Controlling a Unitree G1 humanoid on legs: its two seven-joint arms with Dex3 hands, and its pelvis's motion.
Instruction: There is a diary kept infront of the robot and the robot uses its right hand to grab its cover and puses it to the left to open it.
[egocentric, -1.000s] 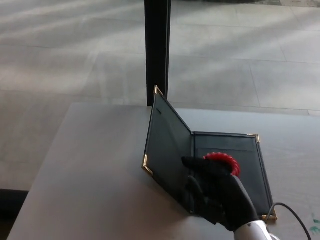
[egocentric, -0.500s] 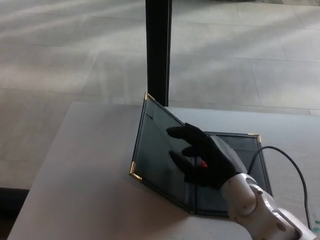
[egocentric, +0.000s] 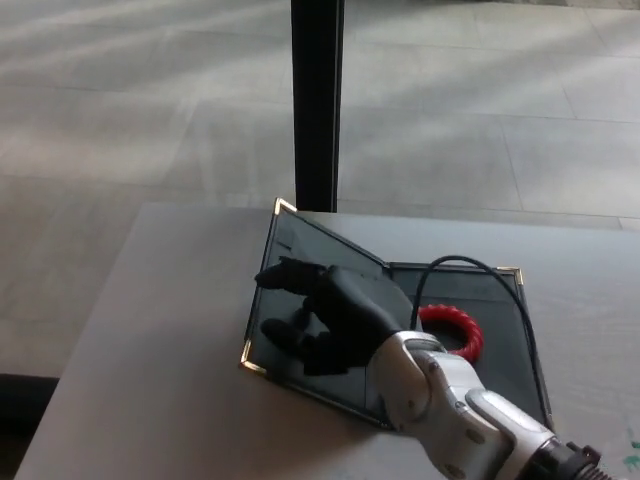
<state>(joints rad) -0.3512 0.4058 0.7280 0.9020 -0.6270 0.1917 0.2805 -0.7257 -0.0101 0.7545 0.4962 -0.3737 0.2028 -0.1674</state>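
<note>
R black hand (egocentric: 330, 318), fingers spread, presses flat on tilted cover of dark gold-cornered diary (egocentric: 500, 300), mid grey table (egocentric: 150, 380). Red ribbed ring (egocentric: 455, 325) beside wrist. No legible text. Beyond: black post (egocentric: 316, 100), grey tiled floor (egocentric: 120, 100).

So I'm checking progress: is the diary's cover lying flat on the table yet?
No, the cover is tilted up under the right hand.

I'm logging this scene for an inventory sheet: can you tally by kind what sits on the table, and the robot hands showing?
Diary: 1
Red ring: 1
Right hand: 1
Total: 3
</note>
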